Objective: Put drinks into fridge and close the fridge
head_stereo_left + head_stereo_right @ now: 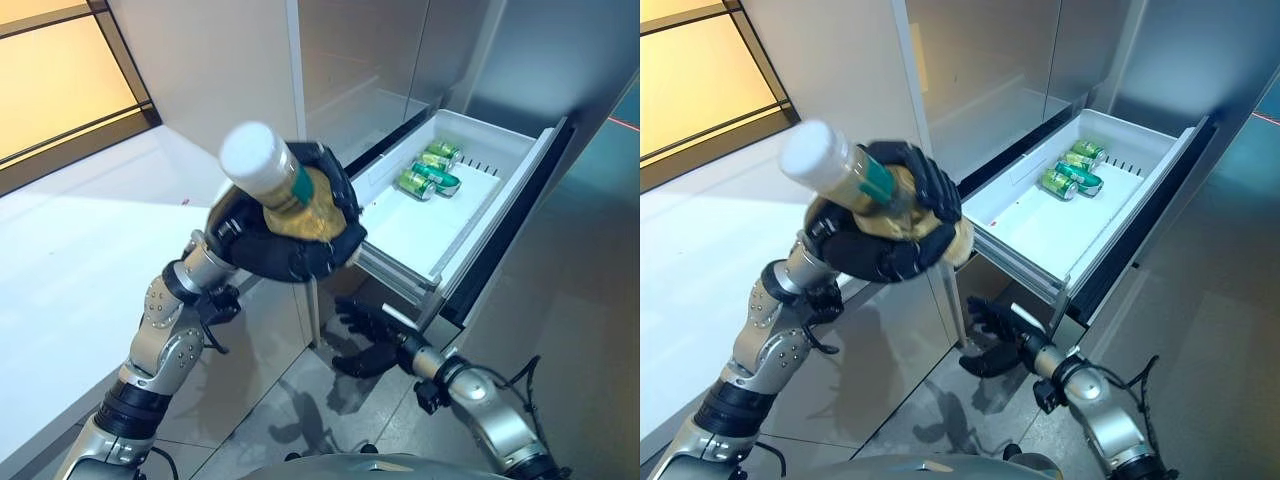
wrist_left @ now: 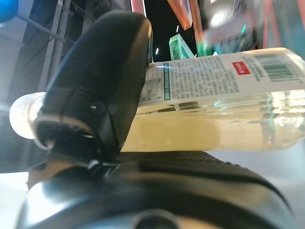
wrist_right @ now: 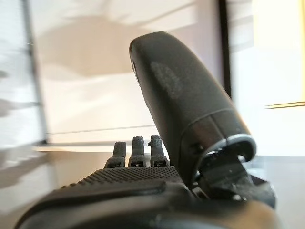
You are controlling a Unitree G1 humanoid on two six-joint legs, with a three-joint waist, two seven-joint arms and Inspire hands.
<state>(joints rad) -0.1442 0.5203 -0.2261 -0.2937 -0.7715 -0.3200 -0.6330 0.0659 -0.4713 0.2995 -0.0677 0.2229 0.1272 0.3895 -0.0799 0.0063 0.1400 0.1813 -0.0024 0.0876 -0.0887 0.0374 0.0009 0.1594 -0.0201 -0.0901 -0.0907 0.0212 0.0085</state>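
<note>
My left hand (image 1: 285,245) is shut on a bottle (image 1: 272,180) of yellowish drink with a white cap and a green-and-white label, held up high, cap toward the camera. The bottle also shows in the left wrist view (image 2: 214,119) with my thumb (image 2: 95,105) curled over it. The fridge's white drawer (image 1: 420,235) stands pulled open to the right of the hand, with green cans (image 1: 430,170) lying at its far end. My right hand (image 1: 372,335) is open and empty, low below the drawer's front corner; it shows in the right wrist view (image 3: 143,191).
A white counter (image 1: 70,250) runs along the left. The grey fridge front (image 1: 360,60) rises behind the drawer. Grey tiled floor (image 1: 570,280) lies to the right of the drawer.
</note>
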